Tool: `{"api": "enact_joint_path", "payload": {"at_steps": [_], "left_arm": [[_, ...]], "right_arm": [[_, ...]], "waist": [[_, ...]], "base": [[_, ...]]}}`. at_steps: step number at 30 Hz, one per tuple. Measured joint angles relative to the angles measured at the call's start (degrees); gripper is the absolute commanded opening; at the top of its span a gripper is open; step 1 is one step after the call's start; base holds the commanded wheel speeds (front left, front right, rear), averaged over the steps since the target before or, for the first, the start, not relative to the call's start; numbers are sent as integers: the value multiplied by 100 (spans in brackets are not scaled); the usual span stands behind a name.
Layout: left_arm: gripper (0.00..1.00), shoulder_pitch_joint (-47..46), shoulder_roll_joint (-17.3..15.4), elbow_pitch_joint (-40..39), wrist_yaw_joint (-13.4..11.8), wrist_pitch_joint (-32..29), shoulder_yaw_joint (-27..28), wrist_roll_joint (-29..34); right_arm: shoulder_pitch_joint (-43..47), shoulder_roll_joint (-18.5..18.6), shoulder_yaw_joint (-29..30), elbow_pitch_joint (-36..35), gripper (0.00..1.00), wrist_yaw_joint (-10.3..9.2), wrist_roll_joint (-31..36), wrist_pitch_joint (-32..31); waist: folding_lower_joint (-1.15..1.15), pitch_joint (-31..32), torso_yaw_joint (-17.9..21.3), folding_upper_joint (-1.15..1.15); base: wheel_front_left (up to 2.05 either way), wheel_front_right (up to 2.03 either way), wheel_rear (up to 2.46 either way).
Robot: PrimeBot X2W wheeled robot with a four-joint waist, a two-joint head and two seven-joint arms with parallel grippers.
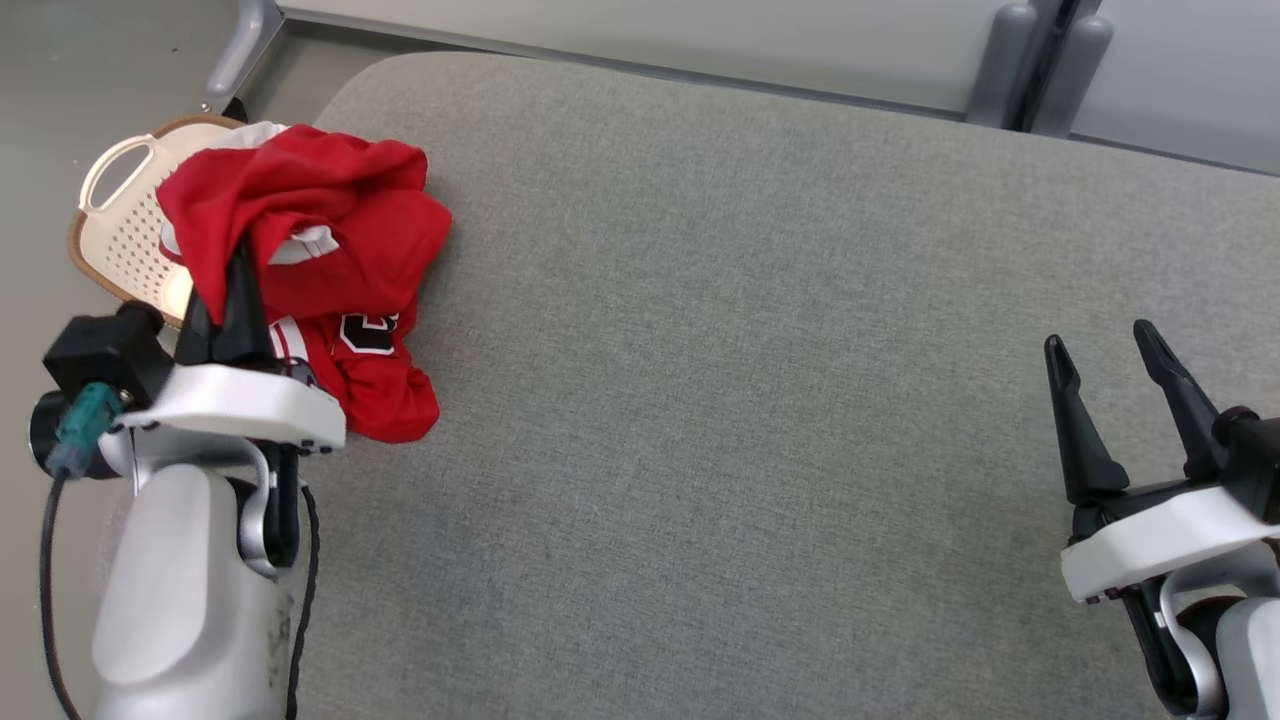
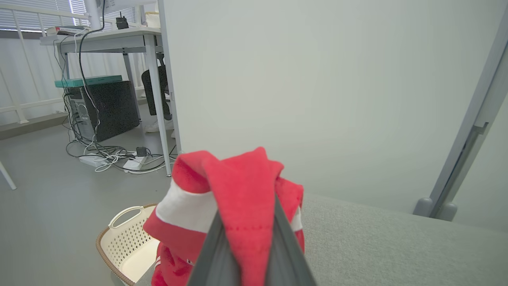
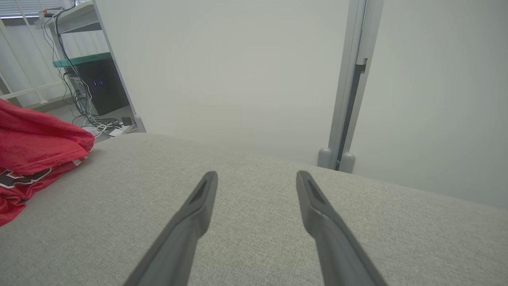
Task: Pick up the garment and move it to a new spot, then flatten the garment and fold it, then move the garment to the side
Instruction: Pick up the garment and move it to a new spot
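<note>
The garment [image 1: 330, 260] is a red jersey with white trim and a black-and-white print, bunched at the table's left edge and partly over a basket. My left gripper [image 1: 240, 262] is shut on a raised fold of it. In the left wrist view the two fingers pinch red cloth of the garment [image 2: 242, 198] between them. The garment [image 3: 35, 155] also lies at the left of the right wrist view. My right gripper [image 1: 1108, 355] hovers open over bare table at the lower right, far from the cloth, its fingers [image 3: 200, 198] spread with nothing between them.
A cream perforated basket [image 1: 120, 225] with a brown rim stands off the table's left edge under the jersey. The grey fabric-covered table [image 1: 720, 380] stretches wide to the right. Pale partition panels [image 1: 700, 40] line the far edge. A desk, computer tower [image 2: 105, 107] and cables sit on the floor.
</note>
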State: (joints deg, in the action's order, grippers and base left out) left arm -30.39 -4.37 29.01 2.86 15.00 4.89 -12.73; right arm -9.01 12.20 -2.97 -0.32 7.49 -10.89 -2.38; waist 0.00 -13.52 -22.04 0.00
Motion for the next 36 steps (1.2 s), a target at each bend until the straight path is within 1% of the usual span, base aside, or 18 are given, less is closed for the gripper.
{"api": "enact_joint_path", "payload": {"at_steps": [4, 7, 12, 16, 19, 23, 29, 32, 36], "left_arm": [[0, 662, 69, -959, 71, 1, -375, 177], [0, 1146, 130, -1490, 111, -33, -784, 220], [0, 1729, 141, -2294, 103, -369, -1471, 159], [0, 1825, 147, -2657, 108, -644, -2254, -14], [0, 1760, 160, -2681, 59, -749, -2761, -110], [0, 1354, 149, -2586, 60, -850, -3400, -177], [0, 335, 162, -2296, 55, -836, -4380, -450], [0, -167, 171, -1984, -40, -845, -4753, -646], [0, -584, 169, -1256, -93, -1017, -5149, -1101]], "right_arm": [[72, -155, 38, 100, 100, 0, 1, 65], [89, -243, 46, 177, 100, 0, 0, 124], [107, -387, 7, 272, 100, 1, -13, 191], [71, -420, -9, 320, 100, 0, -58, 240], [10, -456, -55, 370, 100, 0, -102, 293], [-114, -527, -140, 490, 100, 0, -179, 393], [-348, -588, -210, 726, 100, 0, -339, 599], [-434, -623, -249, 877, 100, 0, -422, 713], [-538, -675, -268, 1081, 100, 0, -535, 880]], "waist": [[0, 234, 122, 0], [0, 354, 299, 0], [0, 487, 733, 0], [0, 476, 1168, 0], [0, 415, 1523, 0], [0, 286, 2039, 0], [0, -18, 2851, 0], [0, -197, 3263, 0], [0, -479, 3724, 0]], "base": [[0, 0, 0], [0, 0, 0], [0, 0, 0], [0, 0, 0], [0, 0, 0], [0, 0, 0], [0, 0, 0], [0, 0, 0], [0, 0, 0]]}}
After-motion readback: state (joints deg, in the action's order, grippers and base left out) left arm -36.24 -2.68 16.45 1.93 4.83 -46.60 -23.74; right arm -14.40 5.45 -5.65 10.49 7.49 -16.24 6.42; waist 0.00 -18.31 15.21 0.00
